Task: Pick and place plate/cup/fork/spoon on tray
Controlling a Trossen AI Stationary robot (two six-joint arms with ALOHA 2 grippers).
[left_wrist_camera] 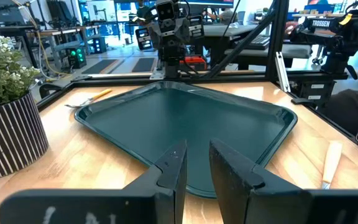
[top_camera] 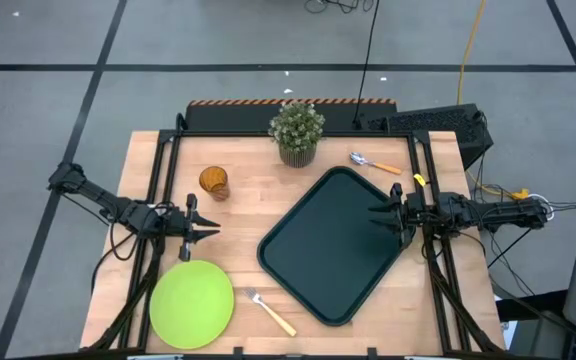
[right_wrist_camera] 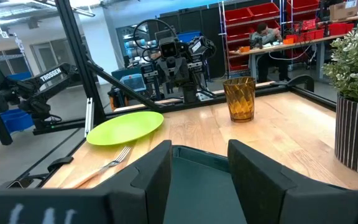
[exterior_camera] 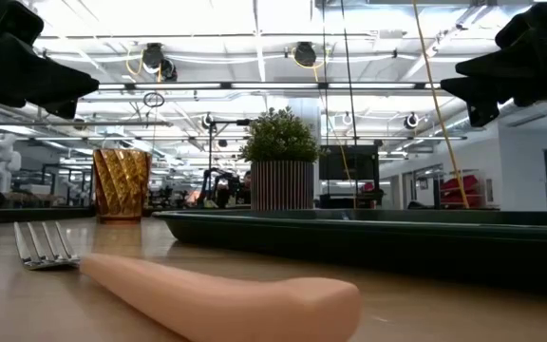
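Observation:
The dark green tray lies flat, turned slantwise, on the wooden table right of centre. A lime-green plate rests near the front left, and the fork lies beside it, tines toward the far side. An amber cup stands upright at the far left. Behind the tray's far corner lies the spoon. My left gripper hovers open between cup and plate, pointing level at the tray. My right gripper hovers open over the tray's right edge.
A potted green plant in a striped pot stands at the far middle of the table. Black frame rails run along both sides. Bare wood shows between the cup, the plate and the tray. A person sits at a bench far beyond.

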